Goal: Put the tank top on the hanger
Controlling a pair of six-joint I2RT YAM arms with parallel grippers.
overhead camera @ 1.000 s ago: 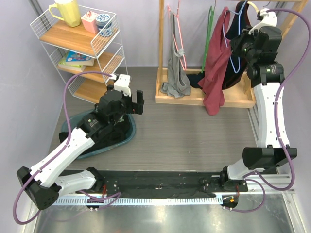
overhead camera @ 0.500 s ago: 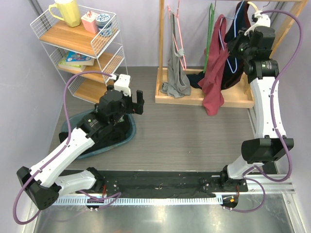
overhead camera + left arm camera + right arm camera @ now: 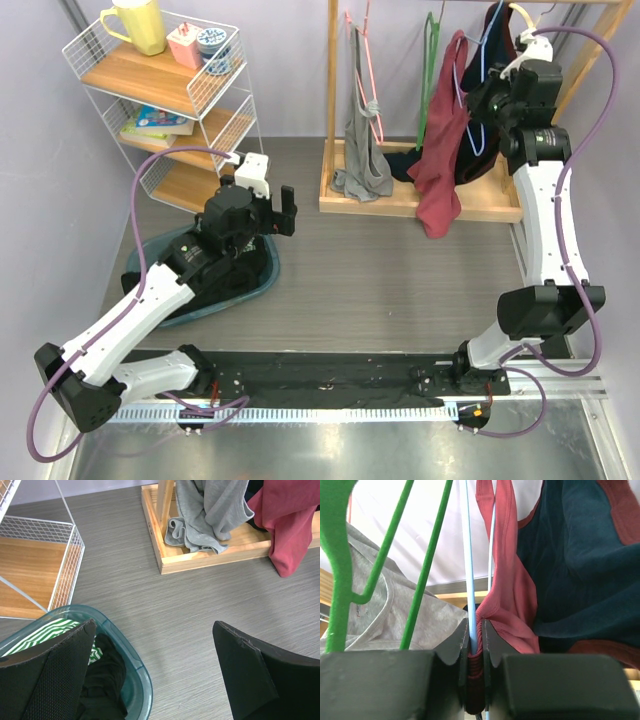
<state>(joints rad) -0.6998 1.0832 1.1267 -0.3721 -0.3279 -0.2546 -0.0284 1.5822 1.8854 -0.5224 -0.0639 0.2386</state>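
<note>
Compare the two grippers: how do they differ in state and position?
The left gripper is open and empty; the right gripper is shut on the hanger and tank top fabric. The left gripper sits low by the teal basket; the right gripper is raised beside the navy garment. Both are black.

A wire shelf [image 3: 160,110] is standing in the upper left of the top view, a mug [image 3: 135,25] sitting on its top tier. A tub [image 3: 262,285] is lying just below the shelf, clothes lying in it. A rack [image 3: 420,207] is occupying the upper centre and right. A garment [image 3: 360,170] is hanging at its left. The tank top [image 3: 440,150] is hanging further right, touching the hanger [image 3: 468,555].
</note>
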